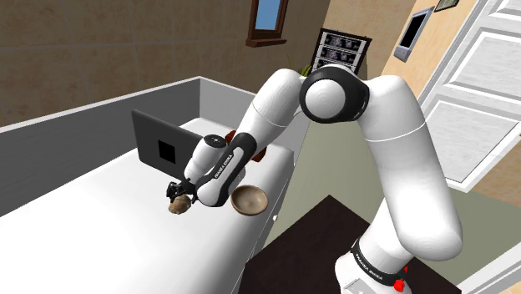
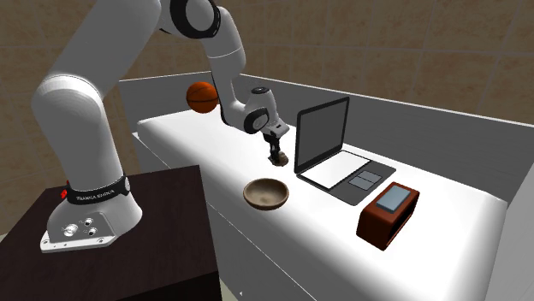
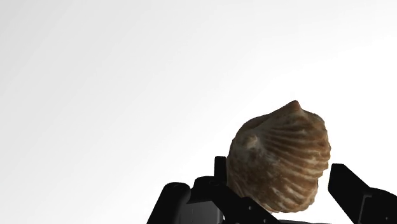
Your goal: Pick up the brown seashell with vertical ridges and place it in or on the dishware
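The brown ridged seashell (image 3: 280, 153) stands on edge between the two black fingers, and my gripper (image 3: 277, 170) is shut on it. In the shoulder view the gripper (image 1: 179, 192) points down with the seashell (image 1: 178, 206) at its tips, low over the white tabletop. A brown bowl (image 1: 249, 200) sits a short way toward that view's right, near the table's edge. From the second exterior view, the gripper (image 2: 276, 149) and seashell (image 2: 279, 159) hang behind the bowl (image 2: 266, 193), just left of the laptop. Whether the shell touches the table I cannot tell.
An open laptop (image 2: 329, 141) stands close beside the gripper. A brown box with a screen (image 2: 388, 214) lies toward the second exterior view's right. An orange ball (image 2: 202, 97) rests behind the arm. Grey walls (image 2: 428, 115) border the white table (image 2: 445, 248).
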`<action>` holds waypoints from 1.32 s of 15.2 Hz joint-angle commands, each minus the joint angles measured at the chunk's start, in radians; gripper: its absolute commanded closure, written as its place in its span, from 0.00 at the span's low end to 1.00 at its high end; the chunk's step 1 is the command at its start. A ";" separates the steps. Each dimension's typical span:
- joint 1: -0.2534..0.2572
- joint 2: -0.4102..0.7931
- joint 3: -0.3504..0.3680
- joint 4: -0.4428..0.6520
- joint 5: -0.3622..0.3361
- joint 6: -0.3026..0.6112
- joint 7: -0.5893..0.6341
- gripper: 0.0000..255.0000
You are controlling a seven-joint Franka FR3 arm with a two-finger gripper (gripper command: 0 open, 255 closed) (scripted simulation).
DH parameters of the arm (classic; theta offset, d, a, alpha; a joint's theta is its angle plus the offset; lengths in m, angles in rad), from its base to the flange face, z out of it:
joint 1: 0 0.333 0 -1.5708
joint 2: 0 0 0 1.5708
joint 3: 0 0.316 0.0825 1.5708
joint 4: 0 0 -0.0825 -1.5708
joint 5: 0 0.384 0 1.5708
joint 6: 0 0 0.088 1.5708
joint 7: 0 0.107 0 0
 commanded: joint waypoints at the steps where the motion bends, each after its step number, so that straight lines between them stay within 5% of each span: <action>1: -0.003 -0.012 0.001 -0.005 0.000 -0.007 0.000 1.00; 20: -0.042 -0.253 0.046 -0.079 0.020 -0.176 -0.006 1.00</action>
